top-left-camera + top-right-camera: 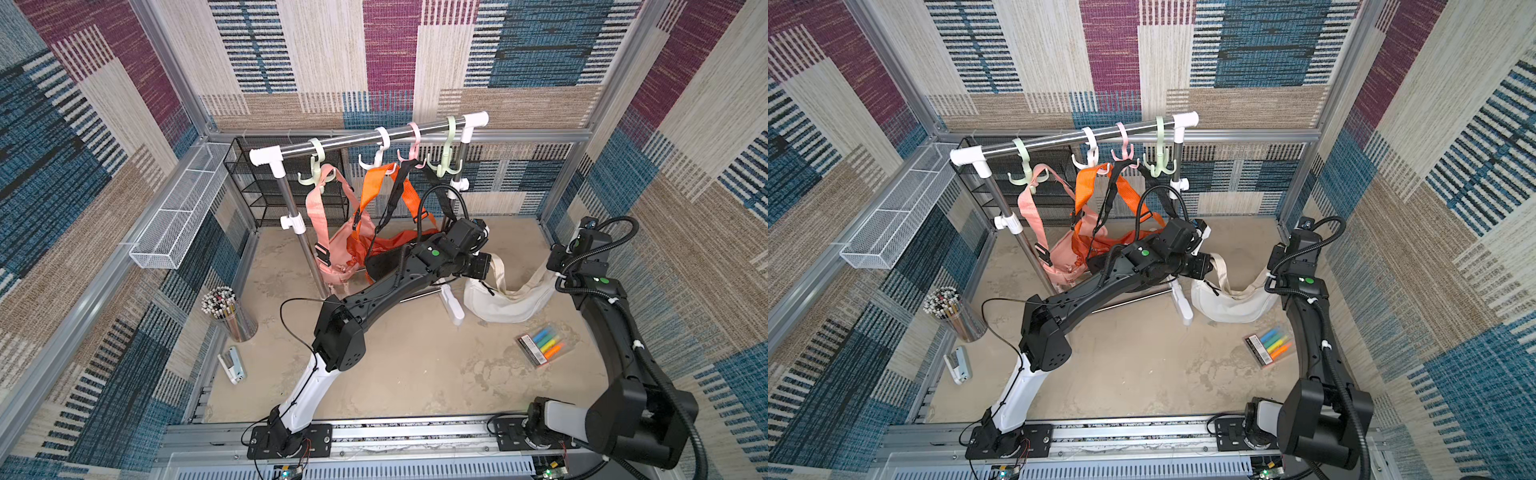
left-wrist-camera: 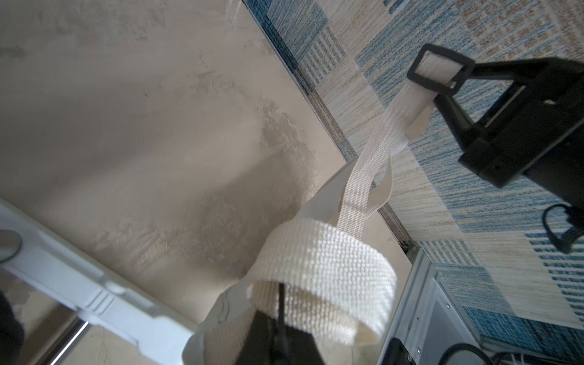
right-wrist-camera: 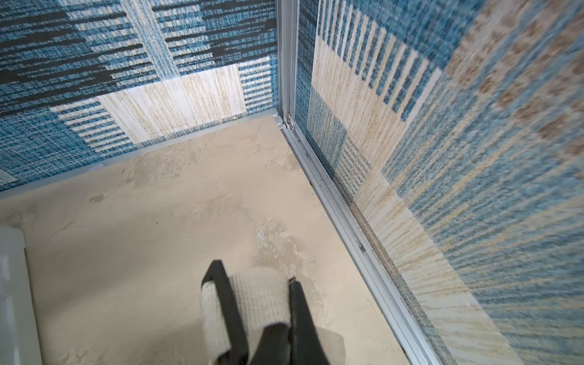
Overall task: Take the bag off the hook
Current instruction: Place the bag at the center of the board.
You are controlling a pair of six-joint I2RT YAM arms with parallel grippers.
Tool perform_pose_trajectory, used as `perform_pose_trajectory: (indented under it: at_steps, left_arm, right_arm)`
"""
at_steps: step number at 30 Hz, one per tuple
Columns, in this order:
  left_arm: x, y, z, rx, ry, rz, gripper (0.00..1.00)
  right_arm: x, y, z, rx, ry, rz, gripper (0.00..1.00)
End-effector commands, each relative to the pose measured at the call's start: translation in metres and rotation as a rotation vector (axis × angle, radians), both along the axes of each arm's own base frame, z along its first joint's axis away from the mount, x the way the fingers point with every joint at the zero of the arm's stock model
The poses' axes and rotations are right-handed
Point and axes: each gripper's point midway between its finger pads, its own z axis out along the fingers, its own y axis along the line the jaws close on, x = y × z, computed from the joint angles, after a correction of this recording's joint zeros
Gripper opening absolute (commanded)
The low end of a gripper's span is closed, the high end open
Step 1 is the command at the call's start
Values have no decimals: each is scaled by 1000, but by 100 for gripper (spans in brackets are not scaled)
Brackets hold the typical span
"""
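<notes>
The white bag (image 1: 503, 305) hangs over the counter (image 1: 415, 365), clear of the green hook (image 1: 446, 160); the left fingers (image 2: 265, 335) and right fingers (image 3: 300, 316) are both clamped tight on its strap (image 2: 328, 252). Best lower the strap evenly before letting go, minding the rack foot (image 1: 454, 307) just beside the bag and the highlighter pack (image 1: 546, 343) near it

Patchwork carpet walls (image 1: 324, 50), beige floor (image 1: 415, 353) — mottled

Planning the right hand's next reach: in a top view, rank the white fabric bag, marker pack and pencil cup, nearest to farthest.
1. White fabric bag, its strap in the right hand.
2. Clear pack of coloured markers, on the table nearby.
3. Metal cup of pencils, far left.
</notes>
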Motion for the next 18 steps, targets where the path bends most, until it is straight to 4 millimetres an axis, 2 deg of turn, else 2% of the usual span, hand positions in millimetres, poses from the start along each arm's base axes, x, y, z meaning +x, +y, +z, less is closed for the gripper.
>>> perform_pose_trajectory:
  at_steps: [1, 4, 5, 8, 11, 18]
  left_arm:
    - [10, 5, -11, 85, -37, 25, 0]
    - [15, 0, -14, 81, -44, 25, 1]
    - [15, -1, -15, 81, -47, 24, 4]
    - [19, -1, -13, 84, -62, 32, 30]
    - [20, 0, -7, 81, -82, 30, 46]
    - [20, 2, 4, 68, -100, 31, 47]
  right_arm:
    - [17, -9, 7, 45, -78, -18, 0]
    - [33, -15, -5, 58, -62, -11, 0]
    - [37, -17, -9, 58, -53, -10, 0]
    - [51, -23, -21, 63, -24, 5, 0]
    - [63, -22, -31, 89, -12, 38, 0]
    - [81, -26, -55, 125, 16, 42, 0]
